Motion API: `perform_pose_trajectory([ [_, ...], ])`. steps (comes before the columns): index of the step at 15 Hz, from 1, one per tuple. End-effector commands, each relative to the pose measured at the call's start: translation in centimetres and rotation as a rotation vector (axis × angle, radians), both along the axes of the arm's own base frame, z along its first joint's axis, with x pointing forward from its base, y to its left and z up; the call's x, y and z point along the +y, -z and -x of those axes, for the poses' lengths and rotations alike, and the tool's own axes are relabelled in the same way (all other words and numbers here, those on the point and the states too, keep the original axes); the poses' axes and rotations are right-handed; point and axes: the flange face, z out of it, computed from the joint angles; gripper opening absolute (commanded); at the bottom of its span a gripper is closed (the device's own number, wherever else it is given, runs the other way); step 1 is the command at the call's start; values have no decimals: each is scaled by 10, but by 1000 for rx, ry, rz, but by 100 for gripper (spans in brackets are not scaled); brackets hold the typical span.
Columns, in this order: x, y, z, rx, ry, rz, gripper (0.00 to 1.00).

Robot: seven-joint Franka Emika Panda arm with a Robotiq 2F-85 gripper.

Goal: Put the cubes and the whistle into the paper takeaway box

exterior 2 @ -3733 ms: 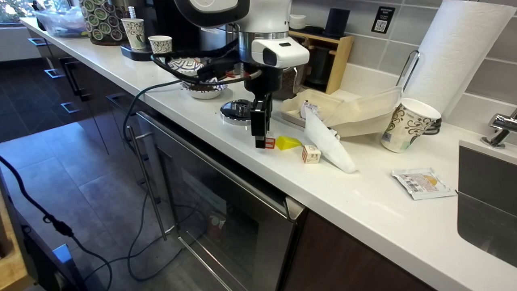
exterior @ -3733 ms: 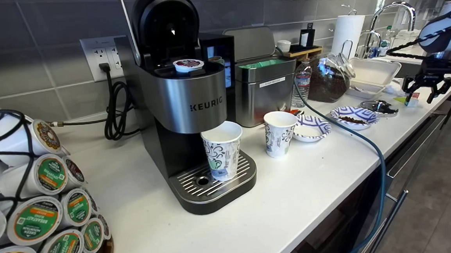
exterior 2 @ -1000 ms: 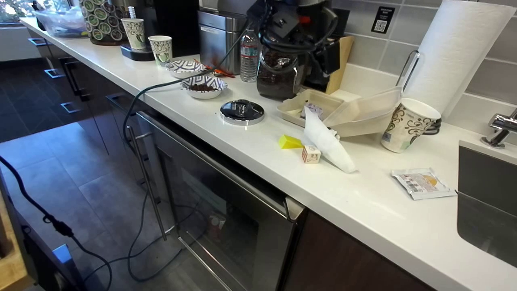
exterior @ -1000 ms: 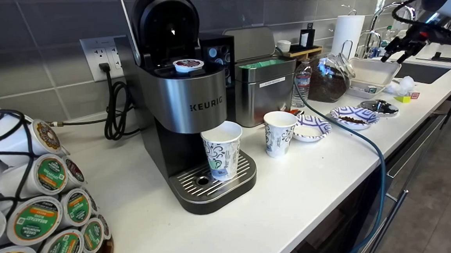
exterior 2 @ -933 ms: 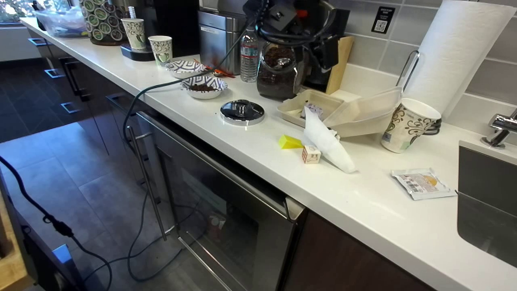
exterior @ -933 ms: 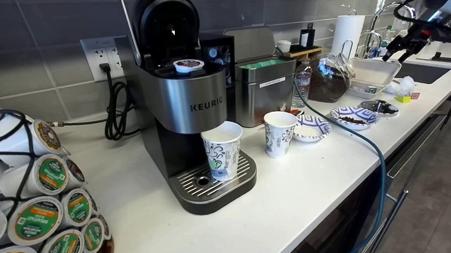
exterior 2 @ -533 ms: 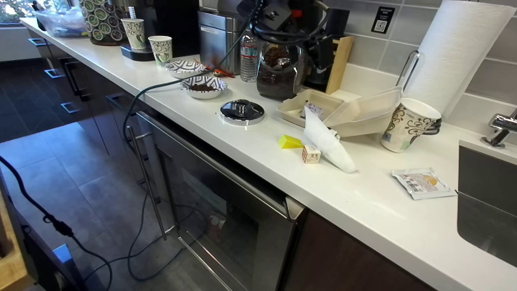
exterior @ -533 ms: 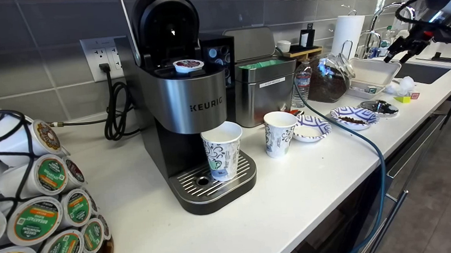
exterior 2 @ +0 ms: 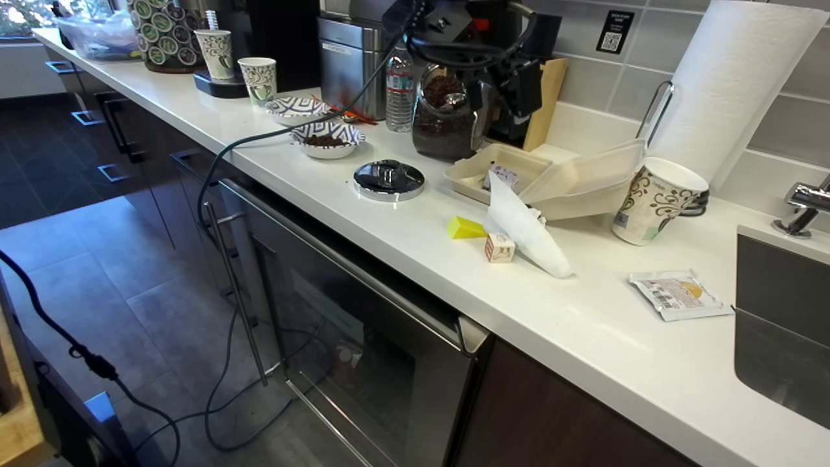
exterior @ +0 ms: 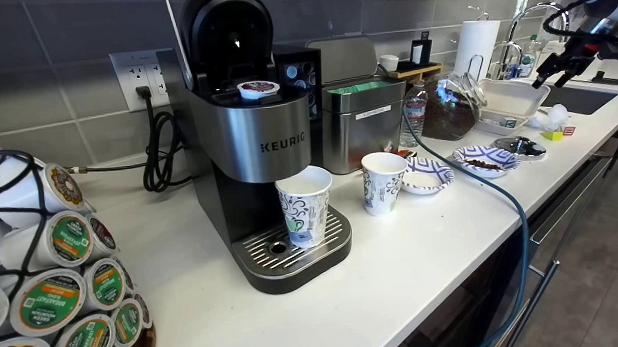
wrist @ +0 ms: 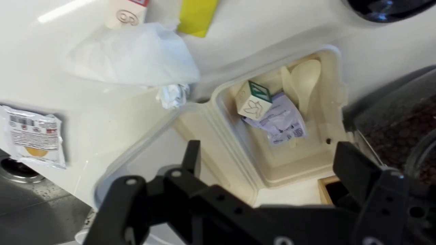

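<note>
Gaping wide with the takeaway box (wrist: 296, 158) below, that gripper (wrist: 269, 158) may snag the tissue (wrist: 136, 59) off to its side while grabbing the alphabet block (wrist: 127, 15) alongside.

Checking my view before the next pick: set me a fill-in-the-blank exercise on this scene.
Inside the takeaway box, the cube has a face framed in ____.
The loose cube has a face framed in ____.
Of inside and outside the box, the yellow piece lies ____.
The gripper is not shut but ____.
Missing words: green; red; outside; open.
</note>
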Motion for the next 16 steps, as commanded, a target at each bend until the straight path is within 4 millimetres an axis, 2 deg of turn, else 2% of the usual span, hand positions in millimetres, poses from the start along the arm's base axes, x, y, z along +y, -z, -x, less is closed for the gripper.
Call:
perform_pose_trajectory([
  [1,-27,28,21,99,64,60,100],
  [3,-34,42,37,160,122,35,100],
  [6,-30,55,53,222,186,-73,100],
  [8,-25,49,52,212,189,-169,100],
  [9,-34,57,48,210,173,-97,100],
  [11,-30,52,48,210,177,-131,100],
  [16,-9,90,48,275,197,-76,100],
])
